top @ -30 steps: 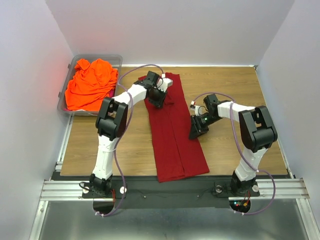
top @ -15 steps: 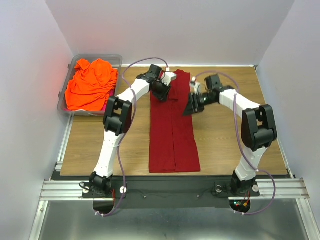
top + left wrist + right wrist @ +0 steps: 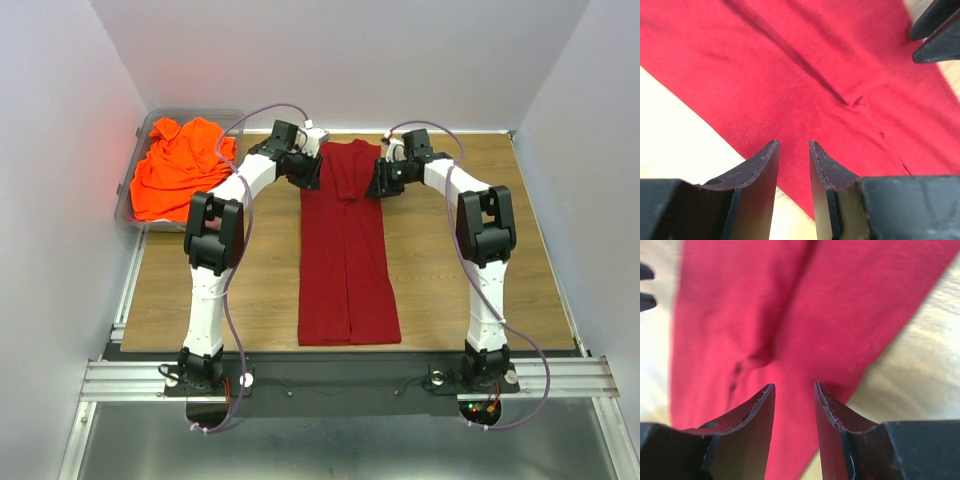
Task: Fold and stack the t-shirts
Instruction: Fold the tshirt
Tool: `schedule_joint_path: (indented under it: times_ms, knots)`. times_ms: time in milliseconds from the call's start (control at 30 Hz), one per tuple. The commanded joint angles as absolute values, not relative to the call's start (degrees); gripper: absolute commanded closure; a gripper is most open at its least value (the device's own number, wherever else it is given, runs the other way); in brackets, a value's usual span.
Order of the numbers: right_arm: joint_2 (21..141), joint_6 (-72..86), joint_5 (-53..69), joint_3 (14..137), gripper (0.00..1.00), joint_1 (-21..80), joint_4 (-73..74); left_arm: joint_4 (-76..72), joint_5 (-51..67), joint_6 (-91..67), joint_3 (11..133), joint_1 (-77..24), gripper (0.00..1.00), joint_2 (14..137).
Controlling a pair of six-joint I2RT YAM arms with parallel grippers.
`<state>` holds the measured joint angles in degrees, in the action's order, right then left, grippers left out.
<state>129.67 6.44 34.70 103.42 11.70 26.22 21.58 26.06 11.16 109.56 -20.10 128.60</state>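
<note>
We hold left tool (image 3: pixel 309 174) and right tool (image 3: pixel 383 184) part-open, empty, over far shoulders of crimson t-shirt (image 3: pixel 345 250), folded lengthwise mid-desk (image 3: pixel 450 280), likely for crosswise fold; orange t-shirt (image 3: pixel 180 170) in far-left bin (image 3: pixel 236 118).

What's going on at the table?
The red shirt lies on the table, folded into a long strip. The left hand and right hand hover open over its far end, one at each side, gripping nothing. An orange shirt sits heaped in the bin at the far left.
</note>
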Motion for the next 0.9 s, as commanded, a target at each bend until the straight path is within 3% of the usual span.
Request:
schedule_joint_path:
  times_ms: [0,533,667,733,800,867]
  knots:
    - [132.61,8.87,31.99,107.83,0.57,11.87,21.72,20.83,28.83,7.04,110.74,-18.72,0.59,131.30]
    - [143.26,12.48,24.08,118.12,0.57,10.99,17.58,25.40,29.96,6.50,131.22,-14.59,0.59,148.18]
    - [142.74,11.61,28.46,122.51,0.48,10.81,18.02,24.61,31.02,9.84,132.62,-14.50,0.48,145.29]
    - [139.50,10.02,30.14,122.35,0.33,10.90,18.11,24.17,31.47,12.37,132.63,-14.50,0.43,140.57]
    - [133.20,8.53,32.50,121.82,0.23,10.81,18.63,23.65,31.20,14.84,132.02,-14.50,0.31,136.43]
    - [125.56,7.13,34.61,119.20,0.18,10.81,18.89,22.16,29.02,18.61,129.83,-14.50,0.12,129.07]
